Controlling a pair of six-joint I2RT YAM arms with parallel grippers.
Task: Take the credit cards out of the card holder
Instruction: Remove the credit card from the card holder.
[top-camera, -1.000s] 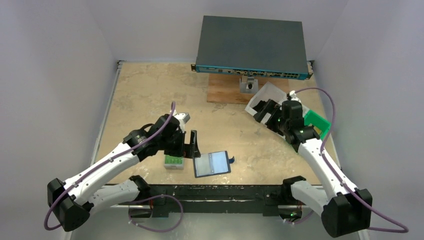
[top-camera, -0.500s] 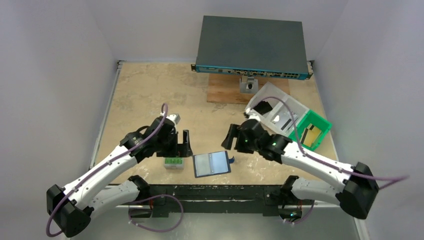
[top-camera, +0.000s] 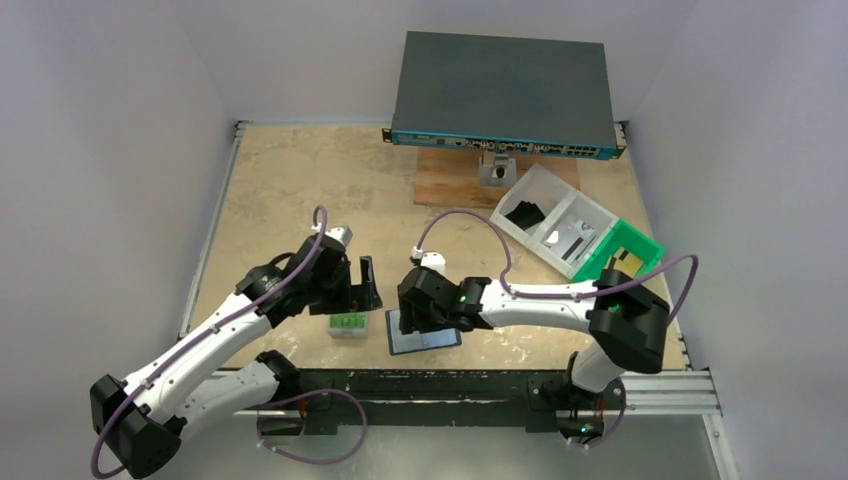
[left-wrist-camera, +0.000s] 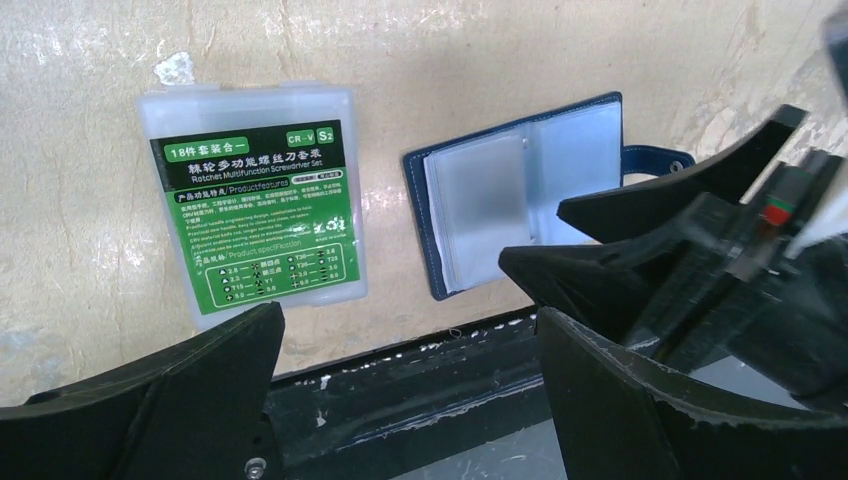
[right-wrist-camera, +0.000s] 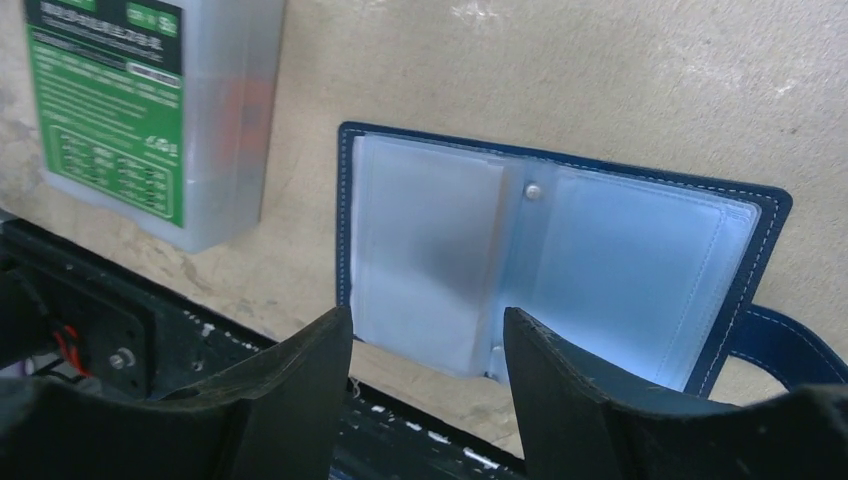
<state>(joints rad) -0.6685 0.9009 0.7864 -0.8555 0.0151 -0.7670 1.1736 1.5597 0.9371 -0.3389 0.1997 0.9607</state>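
Card holder (right-wrist-camera: 540, 250) lies open flat on the bench (top-camera: 300, 190) at lower centre, just beside the grey case (left-wrist-camera: 262, 205); a tan credit card (top-camera: 627, 260) shows in the green bin (top-camera: 645, 245) at right, sleeves look empty but unconfirmed, right pincer (right-wrist-camera: 428, 315) hovers over the holder, left pincer (left-wrist-camera: 408, 315) near the case, both with jaws apart and gripping nothing.

From above, the right jaws hang over the wallet (top-camera: 422, 343) and hide most of it; only its left side and near part show. In the left wrist view they cover the near corner of its right page and part of the tab. In the right wrist view they block the wallet's near edge, and the case (right-wrist-camera: 110, 110) runs off the top. The sleeves are frosted, so I can't tell whether cards sit inside. A tan piece (top-camera: 626, 263) in the green bin (top-camera: 645, 248) is too small to name.
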